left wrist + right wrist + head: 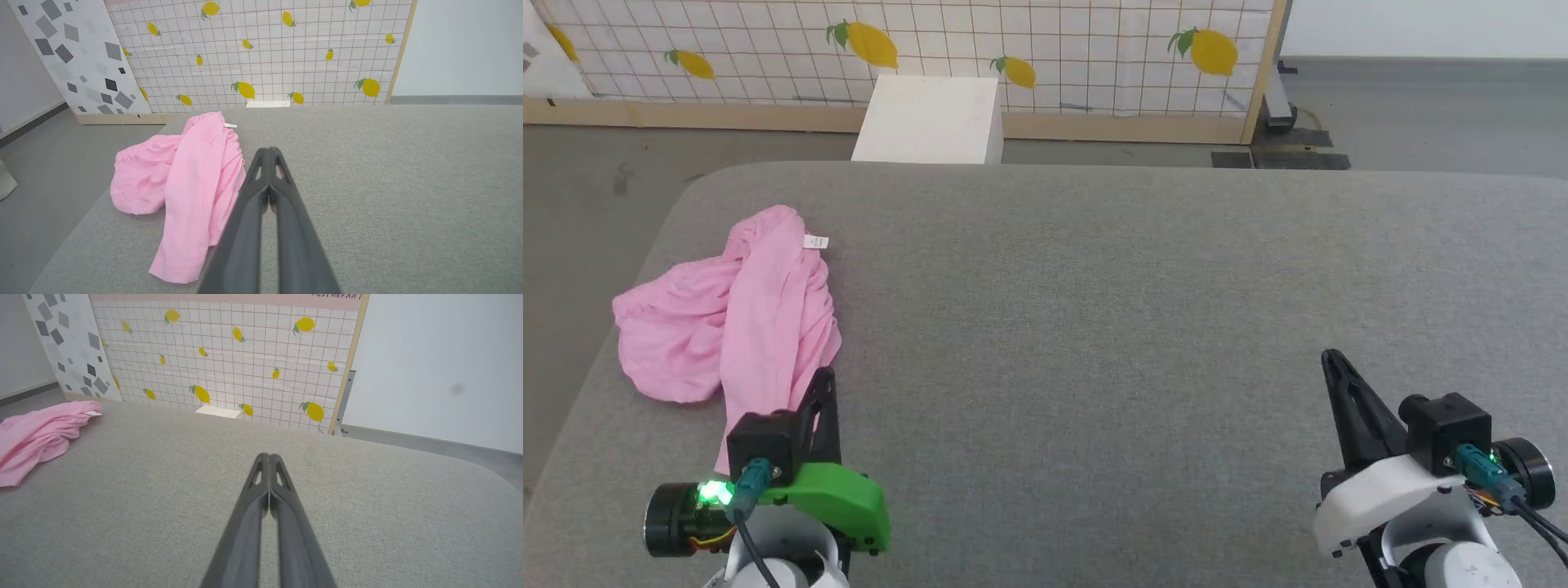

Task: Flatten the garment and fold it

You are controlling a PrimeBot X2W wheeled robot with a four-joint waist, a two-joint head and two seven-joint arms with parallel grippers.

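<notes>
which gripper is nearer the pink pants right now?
Left. The left gripper, shut, sits at the near right edge of the pink pants; contact can't be told. The right gripper, also shut, is far to their right across the grey surface.

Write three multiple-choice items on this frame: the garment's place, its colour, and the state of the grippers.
1. Where on the grey surface does the garment lie?
A. right corner
B. left side, ahead of the left gripper
C. centre

2. What colour is the garment?
A. pink
B. blue
C. white

3. How do the grippers stand?
A. both open
B. both shut, empty
C. left shut on the garment

Answers:
1 B, it is heaped at the left, beyond the left gripper.
2 A, the cloth is pink, with a small white tag.
3 B, left gripper and right gripper each have fingers pressed together, with no cloth between.
</notes>
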